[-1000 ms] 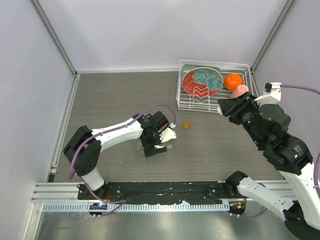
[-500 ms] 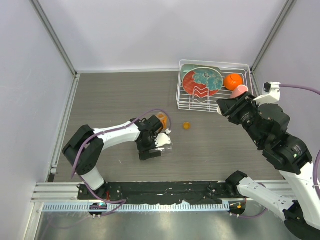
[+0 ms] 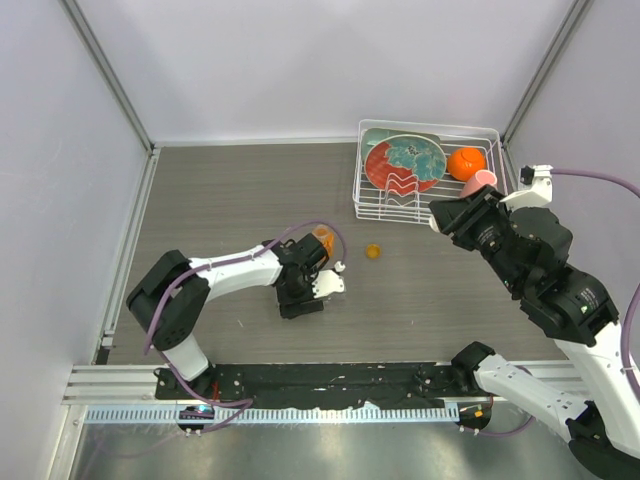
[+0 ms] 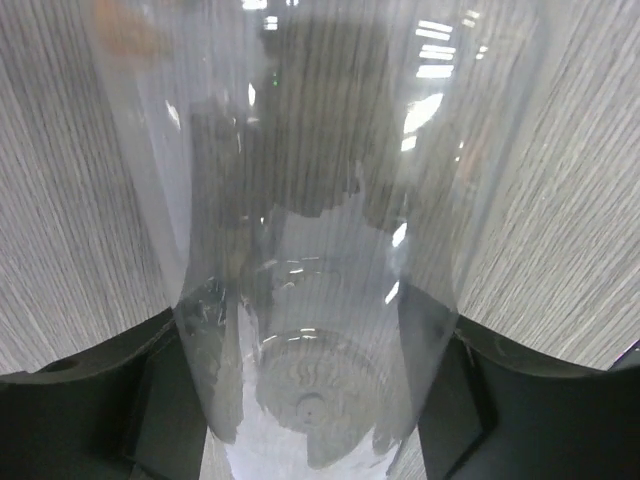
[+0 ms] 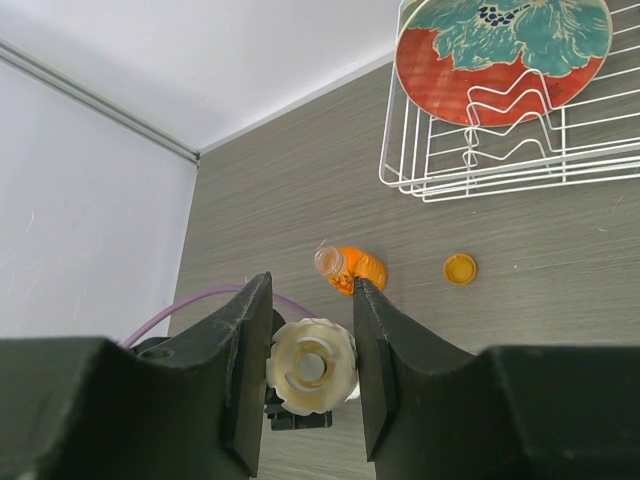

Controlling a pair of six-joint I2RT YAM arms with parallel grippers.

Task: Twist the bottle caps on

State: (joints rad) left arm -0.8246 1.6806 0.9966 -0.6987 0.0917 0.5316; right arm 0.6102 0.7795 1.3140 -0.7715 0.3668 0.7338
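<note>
My left gripper [image 3: 308,292] [image 4: 318,400] is shut on the clear bottle [image 4: 320,230], low over the table; the bottle fills the left wrist view between the dark fingers [image 4: 95,400]. The translucent orange bottle [image 3: 322,238] [image 5: 354,269] stands upright just behind it, its open neck showing. The orange cap [image 3: 373,251] [image 5: 460,268] lies on the table to its right. My right gripper [image 3: 440,214] [image 5: 312,368] is raised near the rack and is shut on the cream-white cap [image 5: 312,366], whose open underside faces the camera.
A white wire dish rack [image 3: 430,126] [image 5: 420,185] stands at the back right. It holds a red and teal plate [image 3: 405,162] [image 5: 500,45], an orange ball-like thing [image 3: 465,162] and a pink cup [image 3: 485,179]. Grey walls close in the table.
My left gripper has come down around the clear bottle, uncovering the orange bottle. My right gripper has shifted slightly left with the cream-white cap.
</note>
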